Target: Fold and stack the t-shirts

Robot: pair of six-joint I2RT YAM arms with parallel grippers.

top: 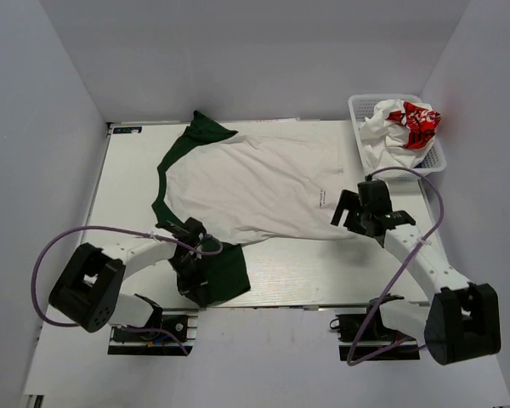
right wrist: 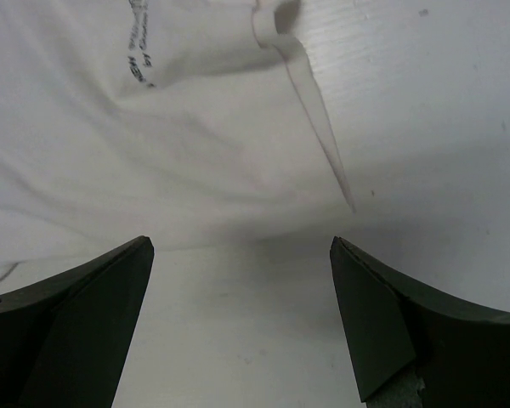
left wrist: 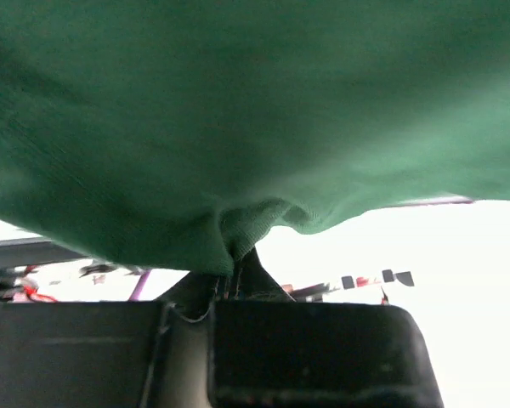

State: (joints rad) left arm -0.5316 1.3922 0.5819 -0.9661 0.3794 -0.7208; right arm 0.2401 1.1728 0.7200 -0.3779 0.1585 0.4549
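We judge the task to be at its very start: nothing is folded and no stack exists yet. The off-white t-shirt (top: pixel 255 183) lies spread flat across the middle of the table (top: pixel 323 272), collar toward 9 o'clock and hem toward 3 o'clock. One green sleeve points to 11 o'clock. The other, the dark green sleeve (top: pixel 228 274), lies at 7 o'clock near the front edge.

The left gripper (top: pixel 194 270) sits at that 7 o'clock sleeve, its jaws pinched tight on the cloth. In the left wrist view the green fabric (left wrist: pixel 238 127) drapes over the camera and bunches into a small fold right where the left gripper (left wrist: pixel 234 255) nips it. So we read the step in hand as the first fold, bringing the shirt's near side over the far side.

The right gripper (top: pixel 347 208) hovers at 3 o'clock, just beside the hem, jaws spread wide and holding nothing. Its wrist view shows the right gripper (right wrist: pixel 242 255) apart from the cloth, with bare table between the fingers. The pale hem (right wrist: pixel 153 170) lies just ahead at 12 o'clock, and some small dark lettering (right wrist: pixel 140 51) is printed near it.

The white t-shirt with red print (top: pixel 404 127) is crumpled in the basket (top: pixel 357 109) at 1 o'clock, untouched as far as we can tell. We see no other shirt in these views. Left to do: every fold of the off-white shirt, then fetching, flattening and folding the basket shirt, then the stacking.
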